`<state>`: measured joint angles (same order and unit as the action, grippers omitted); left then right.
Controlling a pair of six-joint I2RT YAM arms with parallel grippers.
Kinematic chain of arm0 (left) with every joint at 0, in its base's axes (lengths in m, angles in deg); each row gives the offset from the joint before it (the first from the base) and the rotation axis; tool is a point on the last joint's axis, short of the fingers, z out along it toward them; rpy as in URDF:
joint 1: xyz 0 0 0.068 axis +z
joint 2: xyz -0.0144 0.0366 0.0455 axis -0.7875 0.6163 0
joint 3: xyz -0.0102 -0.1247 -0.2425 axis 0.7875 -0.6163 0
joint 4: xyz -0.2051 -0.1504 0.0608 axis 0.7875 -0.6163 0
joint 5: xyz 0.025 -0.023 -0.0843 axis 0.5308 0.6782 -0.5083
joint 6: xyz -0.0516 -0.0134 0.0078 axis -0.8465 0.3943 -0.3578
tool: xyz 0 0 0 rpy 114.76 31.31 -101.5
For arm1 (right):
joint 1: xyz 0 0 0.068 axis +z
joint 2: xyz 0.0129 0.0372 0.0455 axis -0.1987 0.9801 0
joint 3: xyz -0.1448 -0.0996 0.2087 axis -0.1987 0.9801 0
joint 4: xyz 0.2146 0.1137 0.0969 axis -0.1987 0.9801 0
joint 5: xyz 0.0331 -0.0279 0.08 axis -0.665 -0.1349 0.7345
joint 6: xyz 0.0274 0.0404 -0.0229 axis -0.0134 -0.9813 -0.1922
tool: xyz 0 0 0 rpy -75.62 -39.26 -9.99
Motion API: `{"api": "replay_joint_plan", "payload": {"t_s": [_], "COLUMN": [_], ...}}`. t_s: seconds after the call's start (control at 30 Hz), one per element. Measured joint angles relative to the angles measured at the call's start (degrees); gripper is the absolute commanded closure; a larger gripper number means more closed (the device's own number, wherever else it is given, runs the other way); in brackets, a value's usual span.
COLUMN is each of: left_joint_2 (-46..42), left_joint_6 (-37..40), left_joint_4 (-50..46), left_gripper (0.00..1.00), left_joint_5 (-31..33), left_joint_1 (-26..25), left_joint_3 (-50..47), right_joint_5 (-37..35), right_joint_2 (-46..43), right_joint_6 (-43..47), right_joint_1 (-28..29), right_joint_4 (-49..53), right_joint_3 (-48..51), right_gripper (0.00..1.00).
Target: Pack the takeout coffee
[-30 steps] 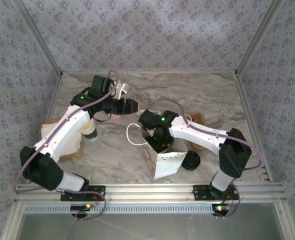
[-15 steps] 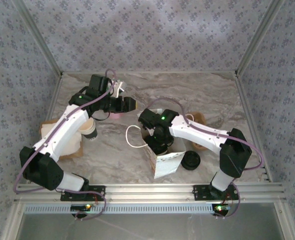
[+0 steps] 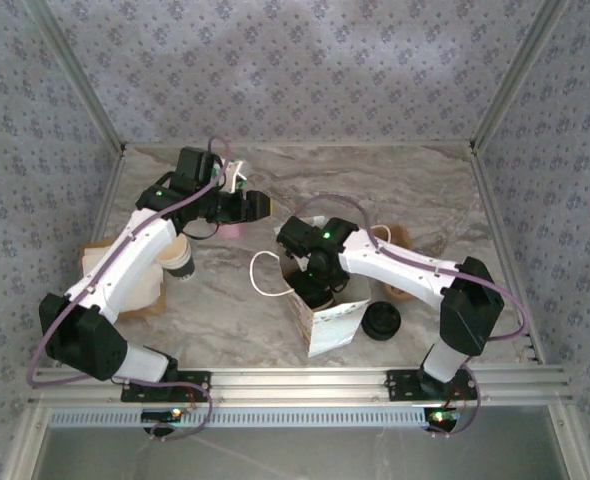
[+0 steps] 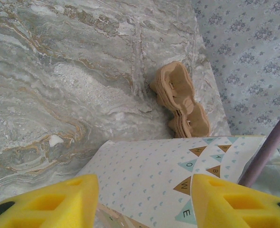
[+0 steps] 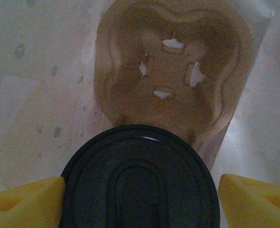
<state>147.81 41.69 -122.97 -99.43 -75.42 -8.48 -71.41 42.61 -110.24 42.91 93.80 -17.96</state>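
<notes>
Half spread, left pincer [image 4: 144,192] hangs near bag [image 3: 335,325]; right pincer [image 5: 141,202] flanks takeout coffee [image 5: 139,166], grip unclear

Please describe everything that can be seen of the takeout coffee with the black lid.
The takeout coffee is seen from above: a round, glossy black plastic lid with a raised arch-shaped ridge in its middle. The cup body beneath is hidden. It sits lid-up inside the white paper bag, overlapping one end of a brown moulded-pulp carrier. The right gripper straddles it, with a slight gap at one finger.
</notes>
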Motion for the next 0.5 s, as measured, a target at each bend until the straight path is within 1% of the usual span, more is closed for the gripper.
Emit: {"api": "replay_joint_plan", "payload": {"t_s": [0.13, 0.5], "left_joint_2": [0.0, 0.4], "left_joint_6": [0.0, 0.0], "left_joint_4": [0.0, 0.2], "left_gripper": [0.46, 0.46], "left_joint_5": [0.0, 0.0], "left_joint_1": [0.0, 0.6], "left_joint_3": [0.0, 1.2], "right_joint_5": [0.0, 0.0], "right_joint_2": [-0.9, -1.2], "right_joint_6": [0.0, 0.0], "right_joint_1": [0.2, 0.2], "right_joint_4": [0.4, 1.2], "right_joint_3": [-0.2, -1.3], "right_gripper": [0.11, 0.08]}}
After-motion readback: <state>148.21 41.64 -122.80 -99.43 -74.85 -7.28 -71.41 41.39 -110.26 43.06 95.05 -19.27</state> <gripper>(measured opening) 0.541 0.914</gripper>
